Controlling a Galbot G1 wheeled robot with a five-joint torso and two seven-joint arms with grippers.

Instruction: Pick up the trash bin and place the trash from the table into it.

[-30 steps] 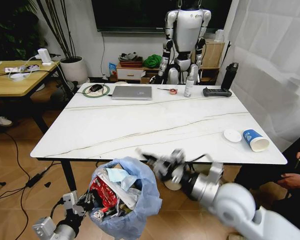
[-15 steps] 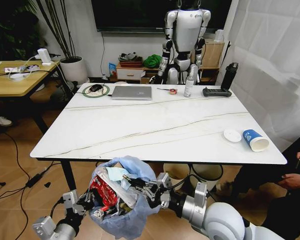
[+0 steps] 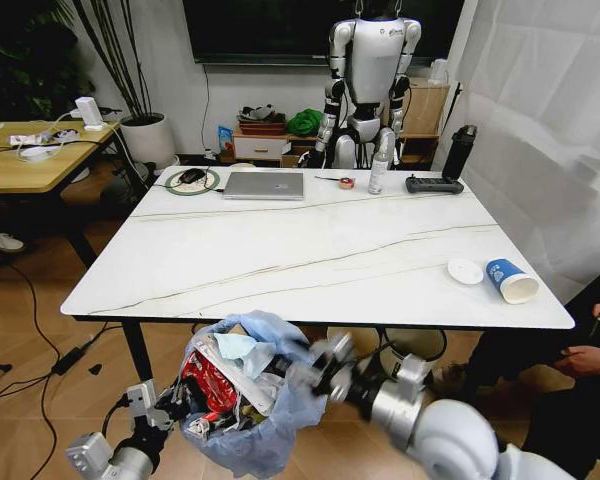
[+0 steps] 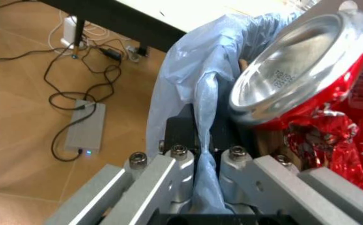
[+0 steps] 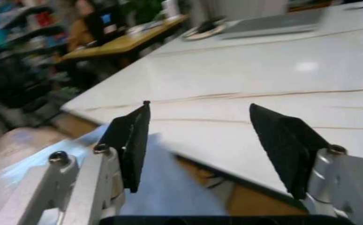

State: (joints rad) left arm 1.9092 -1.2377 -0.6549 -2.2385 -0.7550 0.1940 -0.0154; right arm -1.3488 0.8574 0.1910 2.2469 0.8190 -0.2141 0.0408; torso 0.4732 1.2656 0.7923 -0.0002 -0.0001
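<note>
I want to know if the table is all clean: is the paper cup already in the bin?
No, the paper cup lies on its side on the table, beside the white lid, far from the trash bin.

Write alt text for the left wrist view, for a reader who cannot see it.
The left gripper is clamped on a fold of the trash bin's light-blue plastic bag, held above a wooden floor. A crushed red drink can bulges out of the bin beside the fingers. Cables and a grey power adapter lie on the floor near the table edge.

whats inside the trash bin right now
The trash bin, held by the left gripper on its blue bag, shows a crushed red can, a pale-blue mask and red wrappers on top. Anything beneath them is covered.
</note>
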